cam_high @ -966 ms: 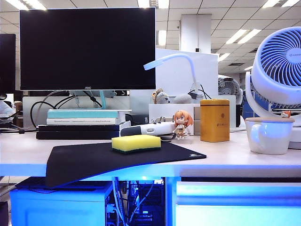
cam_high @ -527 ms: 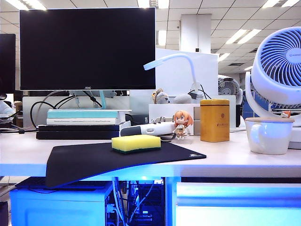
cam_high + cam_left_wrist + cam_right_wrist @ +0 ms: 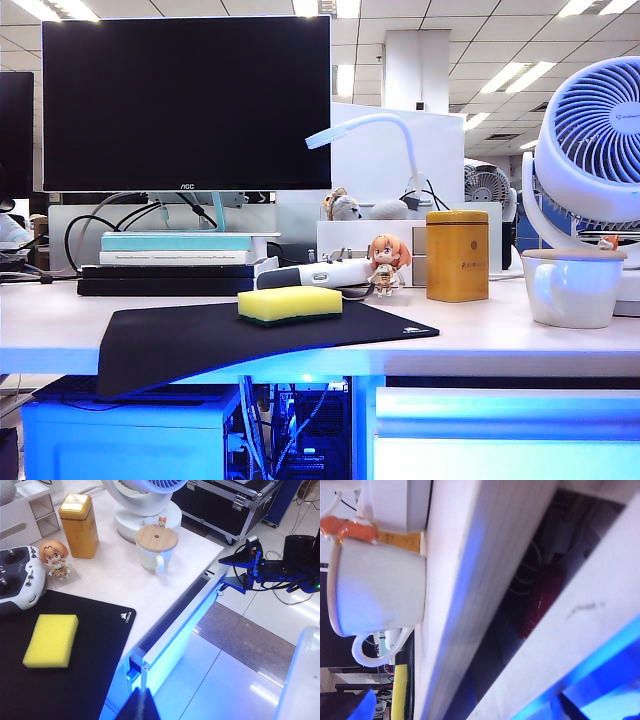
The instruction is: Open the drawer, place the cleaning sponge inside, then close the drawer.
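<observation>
Cleaning sponge [image 3: 289, 304] lies flat on the black mat [image 3: 200, 340], near the counter [image 3: 480, 330] front edge, nothing on top of it. Bright yellow foam block with a thin dark green layer underneath (green shows only in the exterior view). In the left wrist view the sponge [image 3: 51, 640] sits alone on the mat [image 3: 75, 680], well apart from everything else.

Clutter behind it: anime figurine [image 3: 386, 264], white controller [image 3: 315, 274], golden tin canister [image 3: 457, 255], white mug with a wooden lid [image 3: 573, 285], big white fan [image 3: 590, 140], monitor [image 3: 186, 103] and a stack of books [image 3: 178, 262]. None of it sits between the sponge and the counter edge.

Drawer [image 3: 505, 430] hangs under the counter on the right side of the exterior view, plain flat front tinted pale blue, no handle seen. In the left wrist view the drawer [image 3: 172, 640] shows a dark gap along its top, so it is pulled out slightly. Computer tower [image 3: 130, 430] with cables stands under the counter to the left of it.

Right gripper [image 3: 235, 572] is at the far end of the drawer front, beside the counter corner, fingers spread; its own camera looks close along the counter edge and the drawer panel [image 3: 560, 630], mug [image 3: 375, 590] at the side. Left gripper [image 3: 141, 705] shows only as a dark tip over the floor in front of the counter, pressed together, holding nothing.
</observation>
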`<state>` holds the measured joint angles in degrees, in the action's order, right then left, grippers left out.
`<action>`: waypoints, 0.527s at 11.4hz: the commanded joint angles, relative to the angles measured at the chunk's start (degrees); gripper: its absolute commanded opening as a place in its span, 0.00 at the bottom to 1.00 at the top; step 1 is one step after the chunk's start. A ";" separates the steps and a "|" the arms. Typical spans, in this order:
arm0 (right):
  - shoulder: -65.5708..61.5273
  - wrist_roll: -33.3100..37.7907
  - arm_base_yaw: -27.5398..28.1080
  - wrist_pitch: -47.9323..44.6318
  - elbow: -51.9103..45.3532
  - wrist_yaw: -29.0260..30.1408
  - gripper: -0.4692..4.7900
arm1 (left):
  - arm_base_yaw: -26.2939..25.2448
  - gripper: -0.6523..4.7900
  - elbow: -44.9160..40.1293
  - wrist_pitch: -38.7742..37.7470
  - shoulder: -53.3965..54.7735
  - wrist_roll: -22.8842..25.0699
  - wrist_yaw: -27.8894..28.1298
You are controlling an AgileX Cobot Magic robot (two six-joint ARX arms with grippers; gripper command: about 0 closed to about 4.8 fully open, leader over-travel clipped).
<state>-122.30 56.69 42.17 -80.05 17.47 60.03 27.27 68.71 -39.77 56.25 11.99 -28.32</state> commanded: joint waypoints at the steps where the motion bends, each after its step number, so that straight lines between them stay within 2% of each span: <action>1: 0.15 -0.76 0.07 -0.87 0.46 1.11 1.00 | 0.02 0.11 0.31 0.44 -0.09 0.04 -0.20; 6: 0.26 -1.70 0.07 -1.09 0.35 1.92 1.00 | 0.02 0.11 0.31 0.42 -0.07 0.04 -0.20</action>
<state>-122.30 55.70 42.17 -80.07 17.98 61.54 27.27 68.71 -39.75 56.25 11.99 -28.32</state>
